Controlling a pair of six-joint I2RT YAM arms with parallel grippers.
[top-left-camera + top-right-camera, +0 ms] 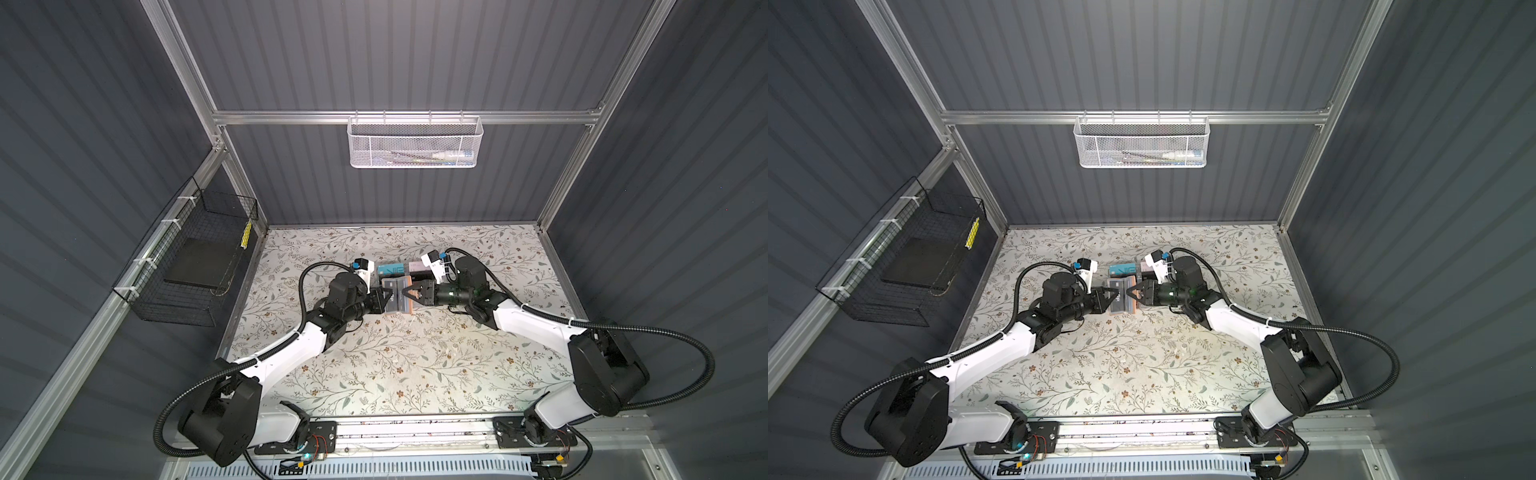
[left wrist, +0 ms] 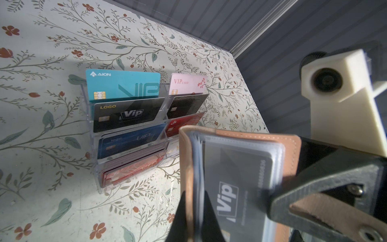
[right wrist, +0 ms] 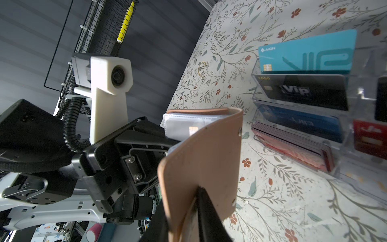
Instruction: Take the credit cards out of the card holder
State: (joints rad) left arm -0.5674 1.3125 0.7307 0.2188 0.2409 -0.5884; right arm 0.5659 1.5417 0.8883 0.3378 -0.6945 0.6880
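Holder (image 1: 398, 305) is held open between both arms, at 12 o'clock from the centre of the table (image 1: 415, 365) in both top views. At its 9 o'clock edge the left gripper (image 1: 390, 295) is pressed together on tan cover and pages. At 3 o'clock the right gripper (image 1: 407, 293) is opening around the other cover flap. A black card (image 2: 236, 188) lettered "Vip" sits in the exposed clear pocket. The rack (image 1: 397, 269) of cards stands just at 12 o'clock of the holder.
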